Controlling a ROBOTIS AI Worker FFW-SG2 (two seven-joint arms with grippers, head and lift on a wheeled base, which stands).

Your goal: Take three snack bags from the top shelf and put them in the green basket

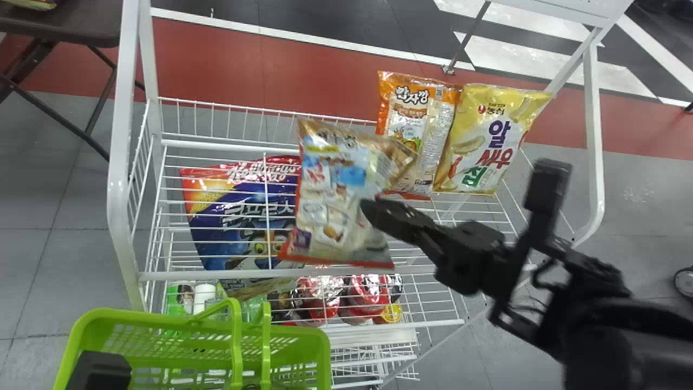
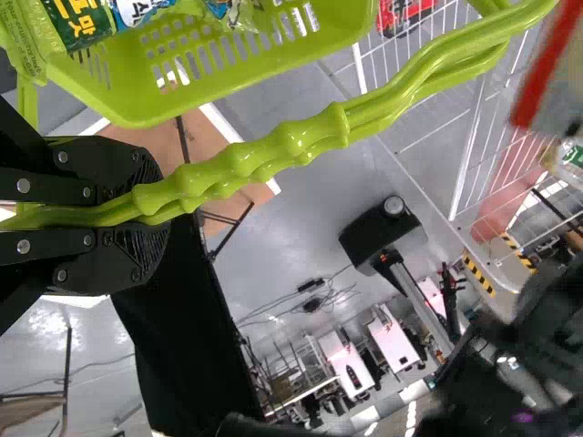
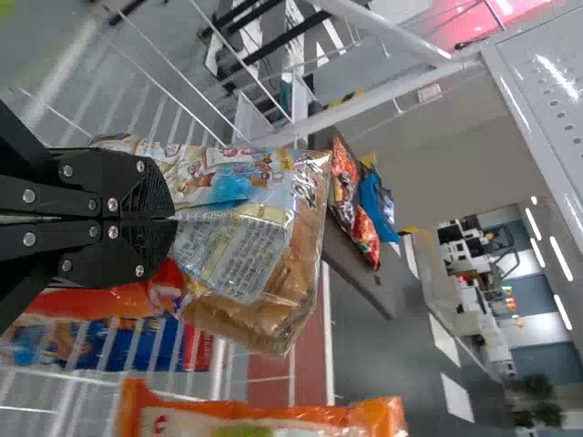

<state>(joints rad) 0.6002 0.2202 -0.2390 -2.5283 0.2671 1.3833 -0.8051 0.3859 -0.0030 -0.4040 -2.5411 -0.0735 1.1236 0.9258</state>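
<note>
In the head view, my right gripper (image 1: 373, 210) holds a tan and light-blue snack bag (image 1: 330, 197) over the top shelf, its red lower edge near the front rail. The right wrist view has the gripper (image 3: 173, 218) pinching this crinkled bag (image 3: 246, 241). Behind it an orange snack bag (image 1: 419, 122) and a yellow one (image 1: 487, 141) lean side by side. At lower left is the green basket (image 1: 81, 336), with my left gripper (image 1: 100, 371) beside it. The left wrist view shows that gripper (image 2: 150, 217) closed around the basket's handle (image 2: 273, 150); a green snack bag (image 2: 77, 20) lies inside the basket.
A large blue and red bag (image 1: 243, 216) lies behind the shelf wires, and red packages (image 1: 346, 298) sit lower down. White rack posts (image 1: 122, 162) rise at both sides. A dark table (image 1: 65, 21) stands at the far left.
</note>
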